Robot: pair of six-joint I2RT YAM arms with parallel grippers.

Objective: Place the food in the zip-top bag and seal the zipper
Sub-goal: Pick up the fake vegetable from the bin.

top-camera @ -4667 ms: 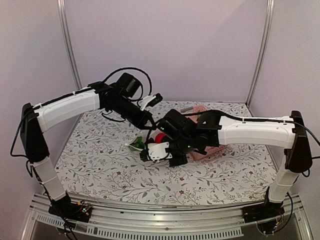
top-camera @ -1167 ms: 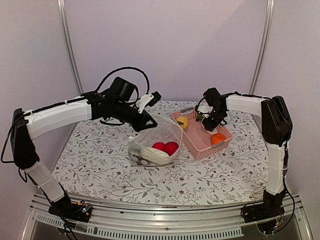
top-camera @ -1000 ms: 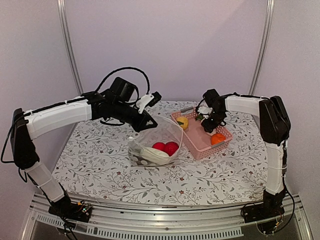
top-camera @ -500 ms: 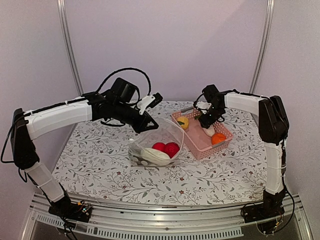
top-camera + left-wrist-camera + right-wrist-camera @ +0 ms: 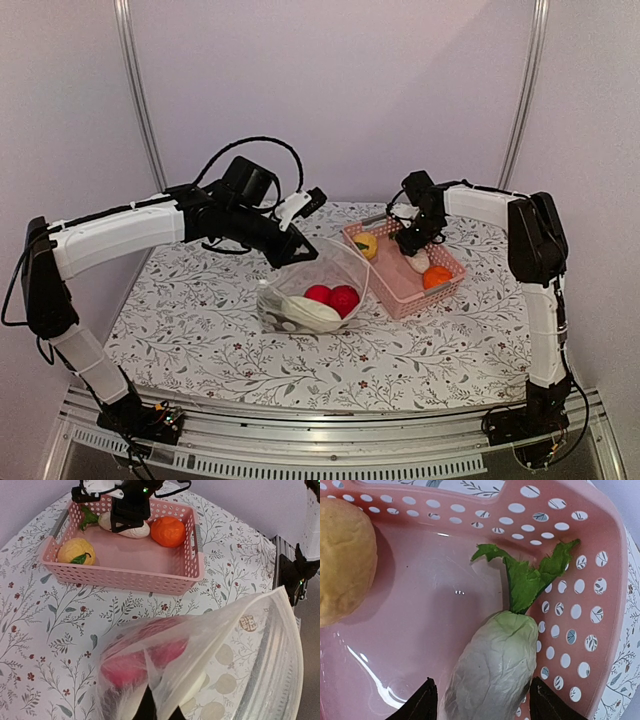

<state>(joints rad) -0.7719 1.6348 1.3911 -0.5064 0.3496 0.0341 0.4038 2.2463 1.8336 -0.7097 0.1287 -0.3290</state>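
Note:
The clear zip-top bag (image 5: 325, 280) stands open at mid-table, and my left gripper (image 5: 290, 252) is shut on its far rim. Two red pieces (image 5: 332, 296) and a white piece (image 5: 310, 313) of the food lie inside. The zipper strip (image 5: 267, 665) runs unsealed along the mouth. More of the food lies in the pink basket (image 5: 392, 288): a yellow fruit (image 5: 366, 245), an orange one (image 5: 436, 277) and a white radish (image 5: 492, 675) with green leaves. My right gripper (image 5: 482, 702) is open and straddles the radish, one fingertip (image 5: 425, 702) close on each side.
The basket sits right of the bag and just clear of it, with its far wall (image 5: 470, 517) just beyond the radish leaves. The right arm (image 5: 480, 205) reaches in over the table's back right. Floral tablecloth (image 5: 200, 330) shows in front and to the left.
My right gripper has shifted toward the basket's far end and come down over the white radish. The left gripper has kept the bag's rim lifted in the same place.

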